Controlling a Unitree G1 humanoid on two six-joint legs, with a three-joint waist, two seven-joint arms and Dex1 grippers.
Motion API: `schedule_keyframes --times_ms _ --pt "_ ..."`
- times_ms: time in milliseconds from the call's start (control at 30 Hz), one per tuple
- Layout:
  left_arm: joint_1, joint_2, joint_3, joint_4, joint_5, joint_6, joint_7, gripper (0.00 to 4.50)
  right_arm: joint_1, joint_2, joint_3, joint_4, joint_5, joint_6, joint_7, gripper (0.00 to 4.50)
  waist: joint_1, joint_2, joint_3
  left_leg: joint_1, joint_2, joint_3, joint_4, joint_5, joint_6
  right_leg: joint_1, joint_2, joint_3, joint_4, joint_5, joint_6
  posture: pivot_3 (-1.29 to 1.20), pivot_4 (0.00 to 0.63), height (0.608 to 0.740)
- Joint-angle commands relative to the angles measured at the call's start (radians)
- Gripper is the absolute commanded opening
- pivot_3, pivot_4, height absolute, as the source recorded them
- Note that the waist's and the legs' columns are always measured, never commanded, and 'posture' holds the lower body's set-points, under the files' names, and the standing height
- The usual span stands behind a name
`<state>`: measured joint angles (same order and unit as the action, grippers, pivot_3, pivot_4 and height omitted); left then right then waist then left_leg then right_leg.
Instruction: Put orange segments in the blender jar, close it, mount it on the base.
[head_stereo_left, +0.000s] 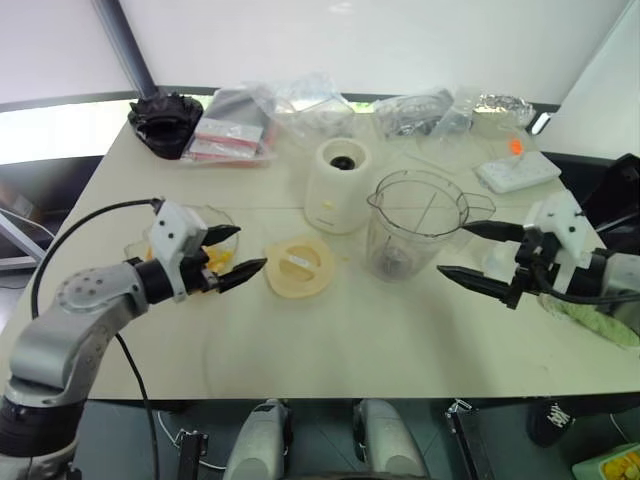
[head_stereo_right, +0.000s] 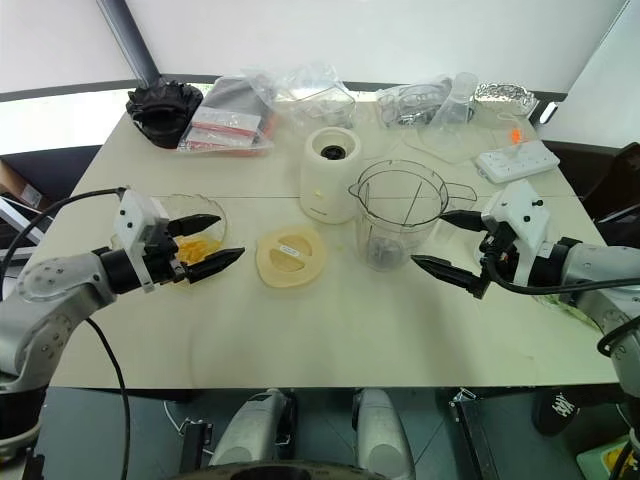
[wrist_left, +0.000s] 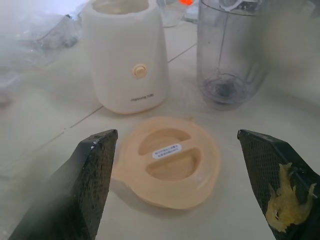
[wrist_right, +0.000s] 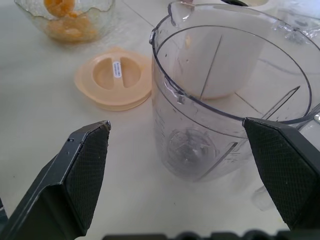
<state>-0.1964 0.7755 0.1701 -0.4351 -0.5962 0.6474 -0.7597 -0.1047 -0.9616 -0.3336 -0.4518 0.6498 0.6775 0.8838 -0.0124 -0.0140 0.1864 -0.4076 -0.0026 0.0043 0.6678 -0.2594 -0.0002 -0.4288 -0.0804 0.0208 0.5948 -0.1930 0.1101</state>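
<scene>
Standing open-topped at centre frame on the surface (head_stereo_left: 330, 330), the blender jar (head_stereo_left: 415, 225) is left ready for filling; the orange segments (head_stereo_right: 197, 247) are kept in a glass bowl (head_stereo_right: 175, 212) at left. Both the left tool (head_stereo_left: 232, 256) and right tool (head_stereo_left: 478, 257) are held spread wide, empty.

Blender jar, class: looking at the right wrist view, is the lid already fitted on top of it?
No. The blender jar stands open-topped, and the cream lid lies flat on the table beside it.
</scene>
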Motion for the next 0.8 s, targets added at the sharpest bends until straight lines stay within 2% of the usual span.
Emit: schedule_keyframes --times_ms 33,133,233,367,467,600,800 --pt "-0.047 0.101 -0.023 0.066 0.048 -0.04 -0.117 4.01 -0.02 0.008 -0.004 -0.032 -0.003 -0.02 -0.015 4.42 -0.001 0.0 0.0 0.0 0.0 0.0 0.0 0.0 0.0 0.0 0.0 0.0 0.0 0.0 0.0 0.0 0.15 0.74" --pt "-0.176 0.229 -0.112 0.228 0.155 -0.126 -0.266 4.01 -0.022 0.018 0.012 -0.028 -0.019 -0.039 -0.024 4.42 0.001 0.0 0.0 -0.001 -0.001 0.002 0.0 0.0 0.0 -0.002 0.001 -0.001 0.001 0.0 0.0 0.0 0.15 0.74" --pt "-0.328 0.318 -0.276 0.429 0.338 -0.272 -0.419 4.01 -0.037 0.034 0.033 -0.019 -0.031 -0.054 -0.029 4.42 0.003 -0.001 0.0 -0.001 -0.001 0.004 0.0 0.0 0.0 -0.002 0.001 -0.001 0.0 0.0 0.0 0.0 0.15 0.74" --pt "-0.655 0.249 -0.481 0.84 0.589 -0.559 -0.566 4.01 -0.064 0.042 0.061 -0.001 -0.05 -0.074 -0.022 4.42 0.009 -0.001 0.001 -0.003 -0.001 0.007 0.0 0.0 0.0 -0.003 -0.001 0.0 -0.001 0.0 -0.001 0.0 0.15 0.74" --pt "-0.785 0.17 -0.535 1.062 0.666 -0.678 -0.601 4.01 -0.053 0.04 0.056 -0.007 -0.05 -0.074 -0.02 4.42 0.017 -0.002 0.001 -0.003 -0.002 0.009 0.0 0.0 0.0 -0.004 -0.001 0.0 -0.001 0.0 0.0 0.0 0.15 0.74" --pt "-0.855 0.093 -0.551 1.251 0.726 -0.8 -0.604 4.01 -0.002 0.038 0.023 -0.029 -0.054 -0.069 -0.033 4.42 0.02 -0.002 0.001 -0.004 -0.002 0.012 0.0 -0.002 0.004 -0.005 -0.001 0.002 0.0 -0.001 0.002 0.0 0.15 0.74" --pt "-0.873 0.061 -0.529 1.346 0.755 -0.874 -0.629 4.01 0.077 0.038 -0.048 -0.069 -0.044 -0.052 -0.052 4.42 0.023 -0.003 0.001 -0.006 -0.001 0.012 0.0 -0.003 0.005 -0.008 -0.001 0.002 0.001 0.001 0.006 0.0 0.15 0.74"
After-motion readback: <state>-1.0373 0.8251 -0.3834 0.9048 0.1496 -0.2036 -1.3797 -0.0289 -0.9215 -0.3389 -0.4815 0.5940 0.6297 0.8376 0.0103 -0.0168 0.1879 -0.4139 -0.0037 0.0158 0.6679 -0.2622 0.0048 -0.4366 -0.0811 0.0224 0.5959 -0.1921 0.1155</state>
